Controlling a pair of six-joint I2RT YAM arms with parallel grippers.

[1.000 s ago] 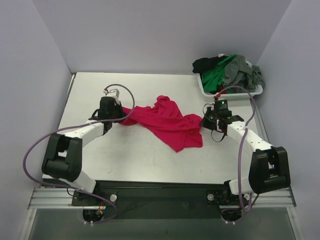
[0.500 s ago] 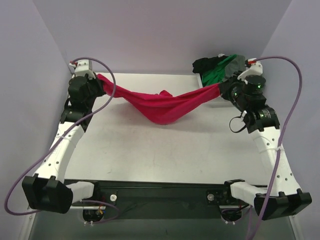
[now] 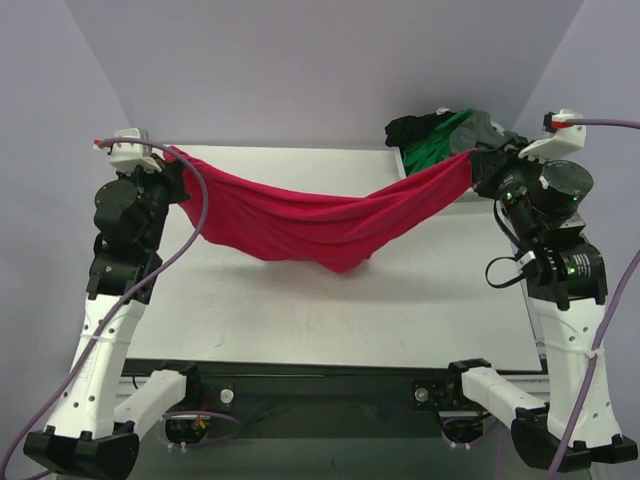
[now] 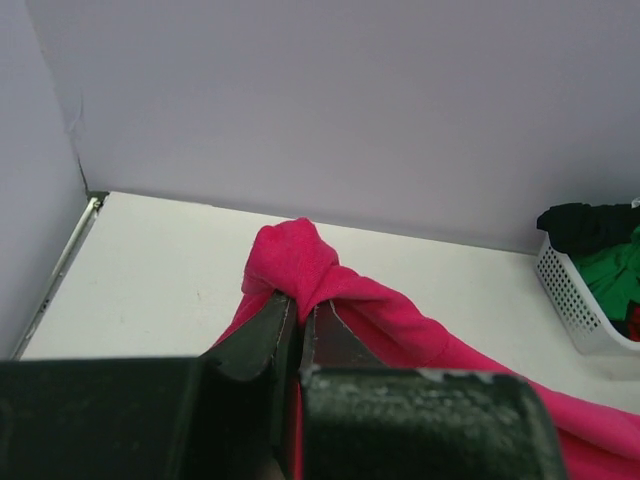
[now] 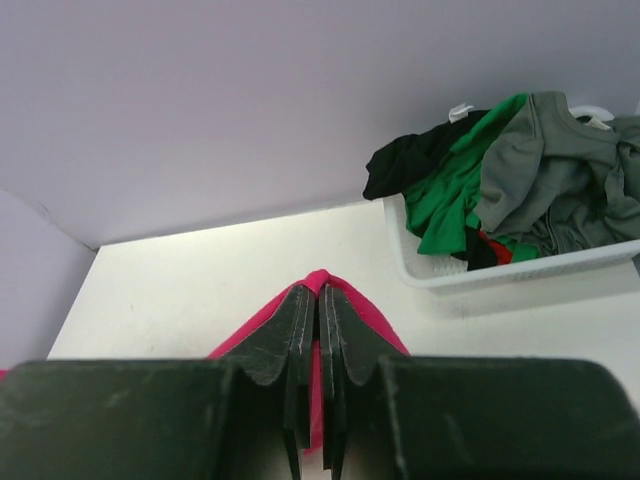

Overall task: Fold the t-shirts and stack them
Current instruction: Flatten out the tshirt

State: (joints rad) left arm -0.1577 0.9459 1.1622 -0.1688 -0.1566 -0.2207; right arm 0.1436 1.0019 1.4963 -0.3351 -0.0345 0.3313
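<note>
My two arms rise from the near edge of the white table [image 3: 330, 320], one at each side. My left pincer [image 3: 172, 162] is clamped tight on one end of the crimson t-shirt [image 3: 310, 225]. In the left wrist view the cloth bunches in a knob just past its tips. My right pincer [image 3: 478, 168] is pinched on the other end, with red cloth showing between and above its fingers. The shirt hangs between them in a sagging band, lowest a little right of the middle. I cannot tell whether that lowest fold touches the table.

Farther back, at the far right corner, the white plastic basket [image 5: 500, 268] holds a green t-shirt [image 5: 450, 195], a grey t-shirt [image 5: 550, 160] and a black t-shirt [image 5: 405, 160]. They lie heaped together, and the black and green ones spill over its rim.
</note>
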